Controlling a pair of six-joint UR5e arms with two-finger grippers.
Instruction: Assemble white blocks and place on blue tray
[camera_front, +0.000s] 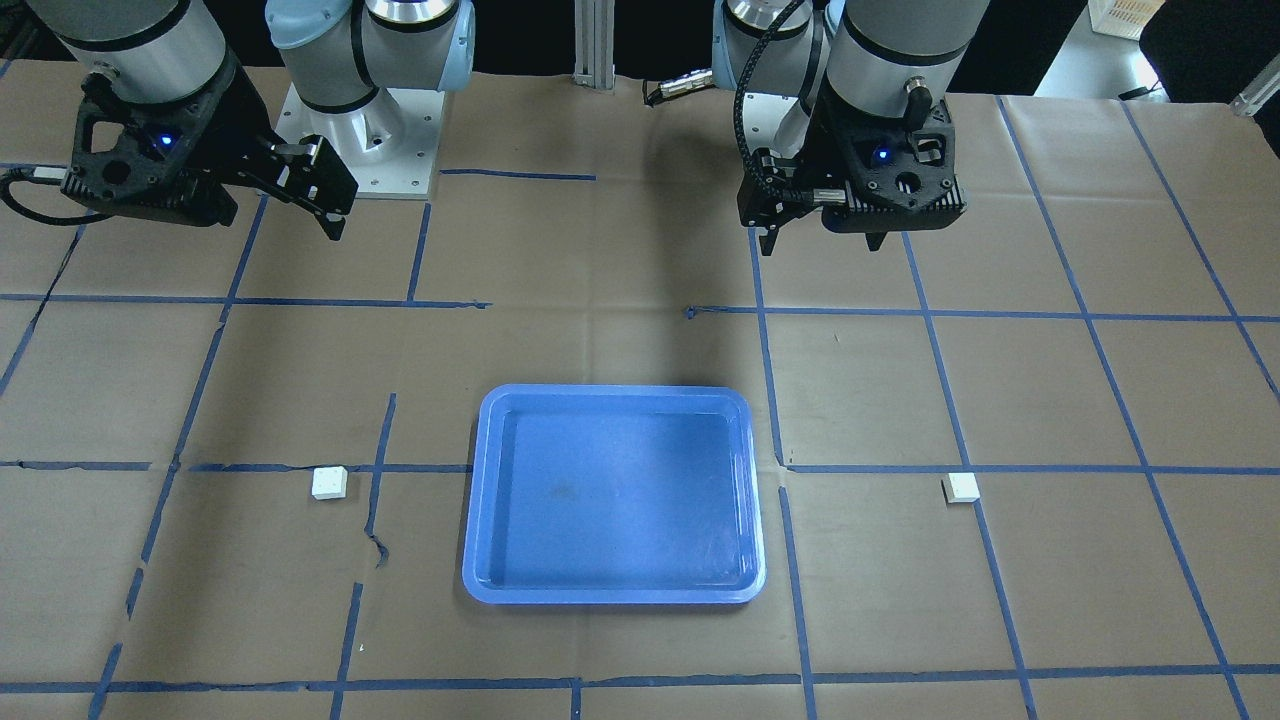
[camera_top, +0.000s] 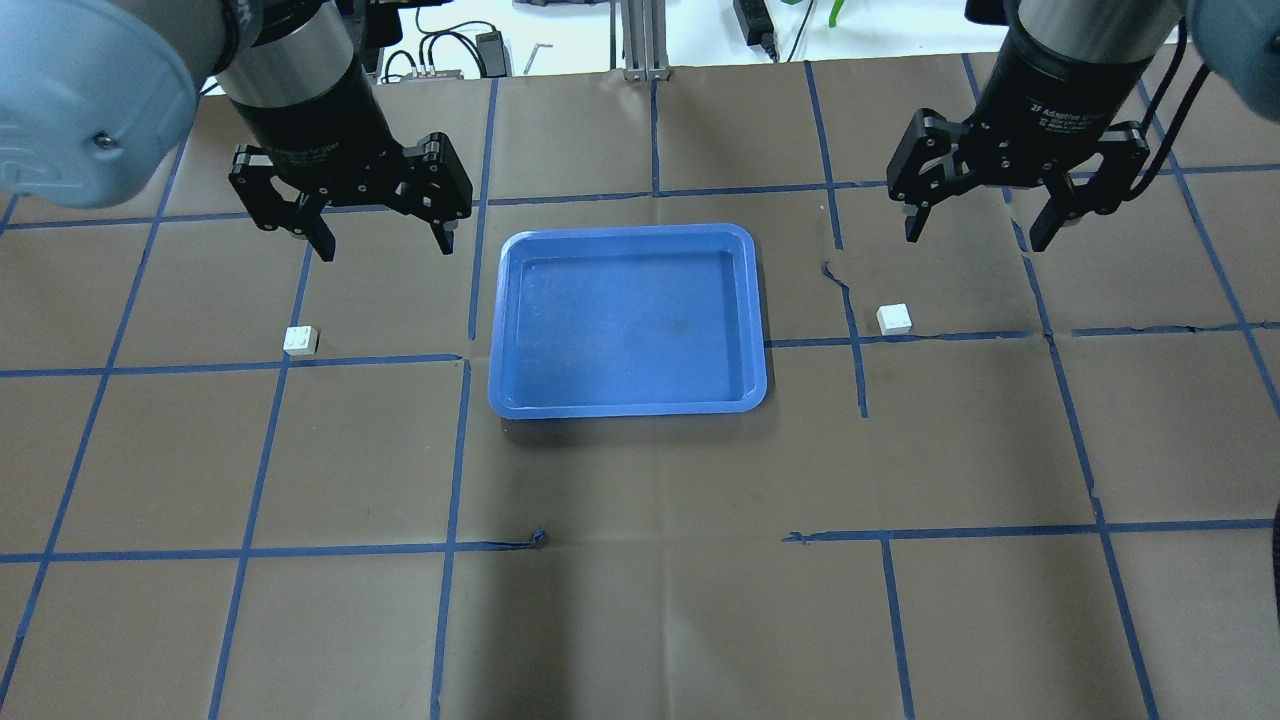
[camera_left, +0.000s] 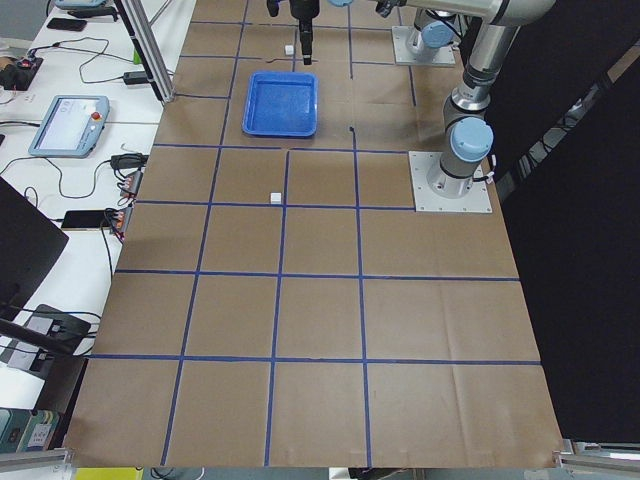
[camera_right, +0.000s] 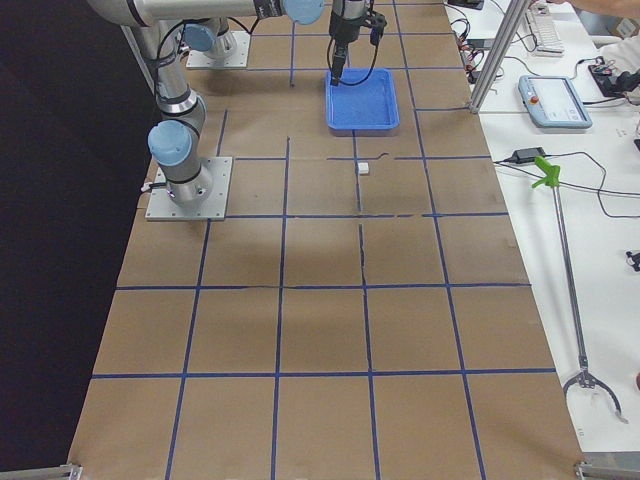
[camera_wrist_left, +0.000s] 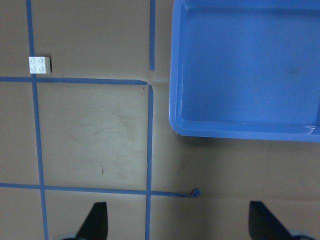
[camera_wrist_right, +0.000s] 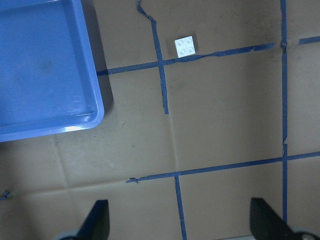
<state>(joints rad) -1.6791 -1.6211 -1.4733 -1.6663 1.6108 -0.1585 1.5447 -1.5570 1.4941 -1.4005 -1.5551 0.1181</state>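
Observation:
The blue tray (camera_top: 627, 407) lies in the middle of the table and holds nothing. One white block (camera_top: 300, 340) sits left of it, studs up, and shows at the top left of the left wrist view (camera_wrist_left: 39, 65). The other white block (camera_top: 894, 318) sits right of the tray and shows in the right wrist view (camera_wrist_right: 185, 46). My left gripper (camera_top: 383, 245) hovers open and empty, short of and slightly right of the left block. My right gripper (camera_top: 975, 238) hovers open and empty, short of and slightly right of the right block. In the front-facing view the blocks (camera_front: 962, 488) (camera_front: 329, 482) flank the tray (camera_front: 612, 594).
The table is covered in brown paper with a grid of blue tape lines (camera_top: 460, 450), torn in places. Both arm bases (camera_front: 360, 150) stand at the robot's edge of the table. Monitors, cables and a pendant (camera_left: 65, 125) lie on side benches beyond the table's far edge.

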